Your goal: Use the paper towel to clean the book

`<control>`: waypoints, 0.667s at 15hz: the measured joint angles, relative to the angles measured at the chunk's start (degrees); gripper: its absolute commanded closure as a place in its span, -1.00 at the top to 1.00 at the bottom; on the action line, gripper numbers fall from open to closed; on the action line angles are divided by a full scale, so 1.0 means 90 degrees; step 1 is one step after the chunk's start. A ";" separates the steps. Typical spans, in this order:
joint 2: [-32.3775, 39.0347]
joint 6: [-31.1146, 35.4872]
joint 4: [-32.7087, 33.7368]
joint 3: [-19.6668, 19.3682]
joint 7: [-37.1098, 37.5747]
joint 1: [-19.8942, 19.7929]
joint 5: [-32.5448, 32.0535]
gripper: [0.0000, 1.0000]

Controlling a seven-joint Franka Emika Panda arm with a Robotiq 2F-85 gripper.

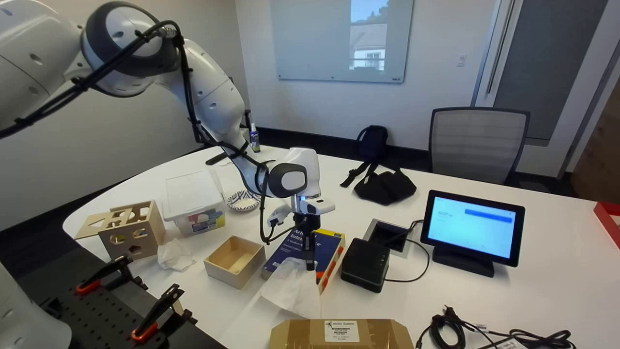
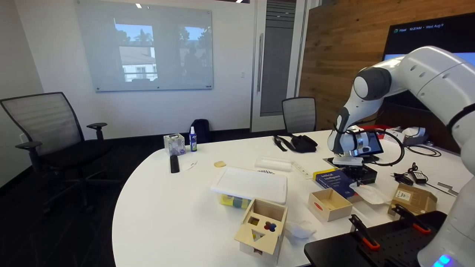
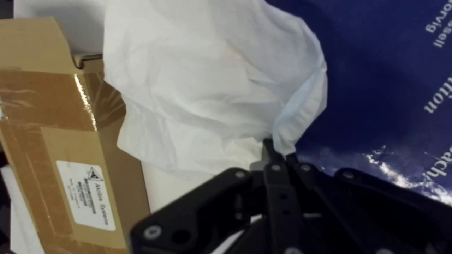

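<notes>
"Since our gripper (image 3: 280, 151) is pinching a fold of the paper towel (image 3: 197, 81), where do we log the sheet and the step?"

"Sheet: partly over the end of the book (image 3: 374, 98), the remainder drooping past that edge toward the cardboard box (image 3: 70, 144). Step, as we judge it: wiping, stage uncertain. Contact between fingertips (image 3: 292, 161) and cover: we cannot tell."

"Best stroke?"

"We drag, not push. Travelling inward across the blue cover, toward the yellow strip at its far end, should let the loose paper trail flat behind; pushing would likely bunch it. We keep downward force light: the cover looks glossy, so paper ought to slide, but bare tips could scuff it."

"Side limits?"

"Wooden tray (image 1: 223, 272) just beside the book, black device (image 1: 363, 261) near its opposite side. We would run short parallel strokes, lifting slightly before each return. Should the fold creep out, we pause and regrip deeper into the sheet."
</notes>
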 measured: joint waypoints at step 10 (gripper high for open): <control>-0.0294 -0.0947 0.0389 0.1397 -0.2312 -0.0907 -0.0035 -0.99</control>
